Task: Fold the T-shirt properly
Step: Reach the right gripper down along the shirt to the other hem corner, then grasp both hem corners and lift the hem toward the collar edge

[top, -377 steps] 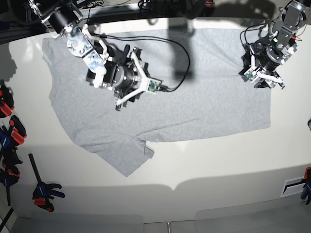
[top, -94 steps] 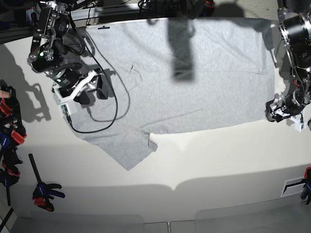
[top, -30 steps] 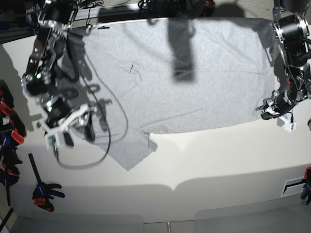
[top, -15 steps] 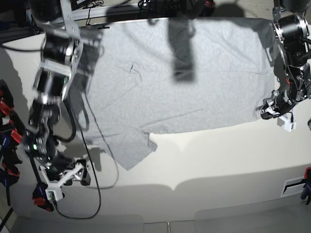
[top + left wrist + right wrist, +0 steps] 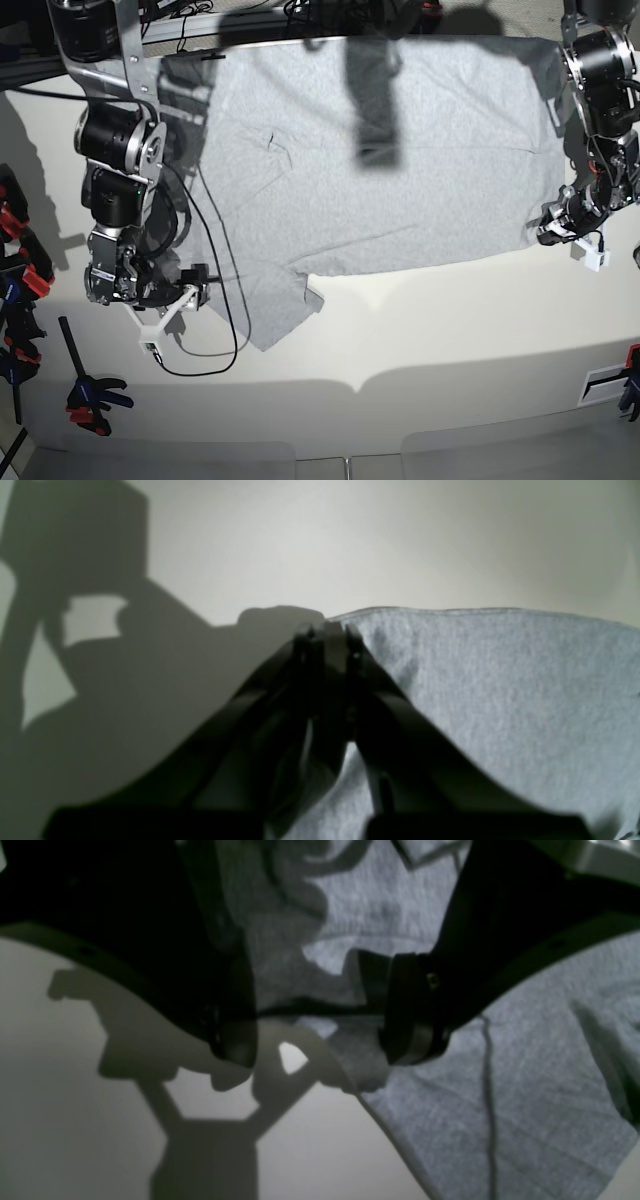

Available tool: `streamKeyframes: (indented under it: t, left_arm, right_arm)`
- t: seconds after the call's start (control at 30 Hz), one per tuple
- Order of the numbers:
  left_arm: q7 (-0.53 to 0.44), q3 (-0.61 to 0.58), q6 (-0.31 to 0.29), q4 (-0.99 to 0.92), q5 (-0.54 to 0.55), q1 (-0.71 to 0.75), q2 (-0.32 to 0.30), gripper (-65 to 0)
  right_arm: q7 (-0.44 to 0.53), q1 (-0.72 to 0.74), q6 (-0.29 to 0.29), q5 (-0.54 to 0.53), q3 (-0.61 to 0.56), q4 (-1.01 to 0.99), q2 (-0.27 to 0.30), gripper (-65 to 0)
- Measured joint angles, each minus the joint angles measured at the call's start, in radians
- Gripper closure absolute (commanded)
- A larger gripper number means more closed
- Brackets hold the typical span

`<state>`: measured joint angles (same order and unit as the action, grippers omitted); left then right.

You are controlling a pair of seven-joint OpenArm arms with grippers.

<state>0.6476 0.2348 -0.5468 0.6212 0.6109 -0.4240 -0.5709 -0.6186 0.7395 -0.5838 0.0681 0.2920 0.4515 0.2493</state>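
White worktop (image 5: 450,340) under hard light carries the grey T-shirt (image 5: 400,170), which lies spread flat across its far half with one sleeve pointing toward the near left.

At the shirt's near right corner the left tool (image 5: 552,228) is pinched tight on the hem; in the left wrist view its dark fingers (image 5: 325,645) meet right at the edge of the cloth (image 5: 500,690), with bare worktop (image 5: 350,540) beyond. It sits where it sat half a second ago, and that corner has not shifted.

The right tool (image 5: 180,295) stands wide apart, holding nothing. In the right wrist view its two fingers (image 5: 415,1010) straddle the sleeve's edge (image 5: 450,1100), one over the worktop (image 5: 75,1120), one over fabric. Half a second earlier it hung lower, near the left front edge and clear of the shirt; now it is just beside the sleeve. A black cable (image 5: 215,345) loops on the worktop below it. Red and blue clamps (image 5: 20,260) lie along the left edge.
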Motion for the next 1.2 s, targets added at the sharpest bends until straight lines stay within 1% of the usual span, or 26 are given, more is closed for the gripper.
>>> streamKeyframes:
  t: [0.1, 0.13, 0.2, 0.27, 0.33, 0.4, 0.47, 0.53, 0.57, 0.63, 0.7, 0.77, 1.07, 1.2]
  left_arm:
    - [0.003, 0.000, 0.000, 0.000, 0.014, 0.000, 0.000, 0.0]
    - [0.003, 0.000, 0.000, 0.000, 0.014, 0.000, 0.000, 0.0]
    - [0.003, 0.000, 0.000, 0.000, 0.014, 0.000, 0.000, 0.0]
    - [0.003, 0.000, 0.000, 0.000, 0.014, 0.000, 0.000, 0.0]
    - [0.003, 0.000, 0.000, 0.000, 0.037, 0.000, 0.000, 0.0]
    - [0.003, 0.000, 0.000, 0.000, 0.036, 0.000, 0.000, 0.0]
    - [0.003, 0.000, 0.000, 0.000, 0.037, 0.000, 0.000, 0.0]
    - [0.003, 0.000, 0.000, 0.000, 0.037, 0.000, 0.000, 0.0]
    - [0.003, 0.000, 0.000, 0.000, 0.037, 0.000, 0.000, 0.0]
    - [0.003, 0.000, 0.000, 0.000, 0.037, 0.000, 0.000, 0.0]
    - [0.003, 0.000, 0.000, 0.000, 0.037, 0.000, 0.000, 0.0]
    - [0.003, 0.000, 0.000, 0.000, 0.037, 0.000, 0.000, 0.0]
    - [0.004, 0.000, -0.001, 0.000, 0.032, -0.040, -0.006, 0.0]
    - [0.035, 0.000, -0.001, 0.000, 0.028, -0.060, -0.026, 0.0]
  right_arm:
    - [0.012, -0.021, 0.000, -0.013, 0.000, 0.003, 0.000, -38.5]
    - [0.045, -0.034, -0.001, -0.018, 0.000, 0.007, -0.001, -38.4]
    - [0.069, -0.052, -0.004, -0.021, 0.002, 0.011, 0.000, -37.6]
    - [0.093, -0.068, -0.004, -0.021, 0.003, 0.018, -0.003, -35.6]
    - [0.116, -0.085, -0.004, -0.037, 0.001, 0.021, -0.002, -31.8]
    - [0.117, -0.089, -0.008, -0.041, -0.029, 0.022, 0.000, -25.4]
    - [0.113, -0.088, -0.008, -0.050, -0.077, 0.022, 0.000, -15.4]
    - [0.101, -0.091, -0.023, -0.115, -0.136, 0.028, 0.001, -4.5]
    - [0.097, -0.093, -0.039, -0.138, -0.166, 0.034, 0.003, -0.5]
    - [0.084, -0.094, -0.057, -0.159, -0.222, 0.051, 0.000, 0.0]
    - [0.069, -0.094, -0.056, -0.169, -0.268, 0.070, -0.003, 0.0]
    - [0.057, -0.093, -0.056, -0.169, -0.291, 0.085, -0.006, 0.0]
    - [-0.031, -0.043, -0.039, -0.147, -0.293, 0.094, -0.008, 0.0]
    - [-0.053, -0.022, -0.037, -0.147, -0.293, 0.106, -0.008, 0.0]
